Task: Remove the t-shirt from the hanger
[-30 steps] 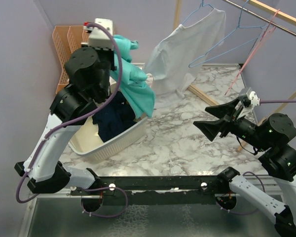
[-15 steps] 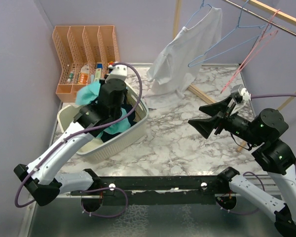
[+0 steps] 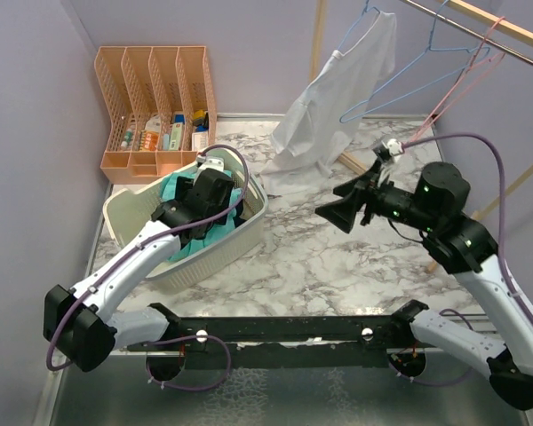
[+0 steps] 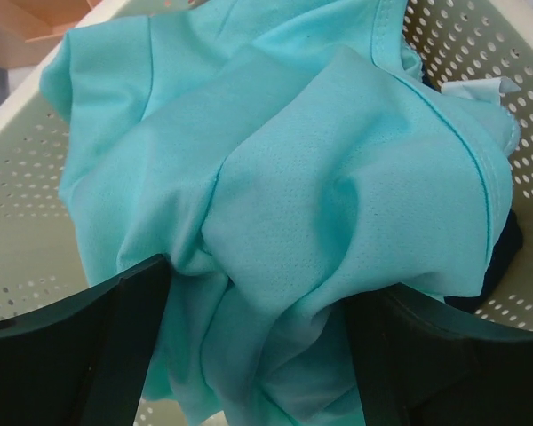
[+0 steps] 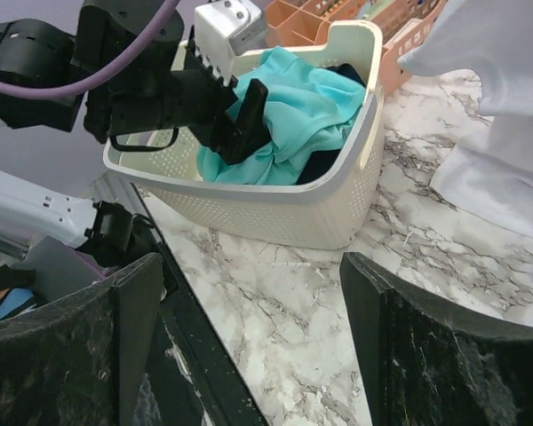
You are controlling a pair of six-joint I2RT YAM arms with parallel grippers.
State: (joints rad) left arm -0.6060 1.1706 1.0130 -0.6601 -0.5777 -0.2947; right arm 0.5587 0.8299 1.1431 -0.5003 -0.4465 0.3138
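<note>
white t-shirt hangs on the blue hanger at the back; right gripper spread wide, well apart from it; left gripper spread open in the basket, teal shirt bunched between its fingers

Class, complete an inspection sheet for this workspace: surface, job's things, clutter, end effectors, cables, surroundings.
Surface: marble-look table.
Job's things: white t-shirt hanging on blue hanger, not gripped.
Clutter: laundry basket holding teal garment; orange organiser with small items.
End effectors: left end effector open around the teal garment; right end effector open, empty, above the table.
Cables: purple cable along each arm.
Surroundings: lilac walls, wooden rail, pink hanger.
</note>
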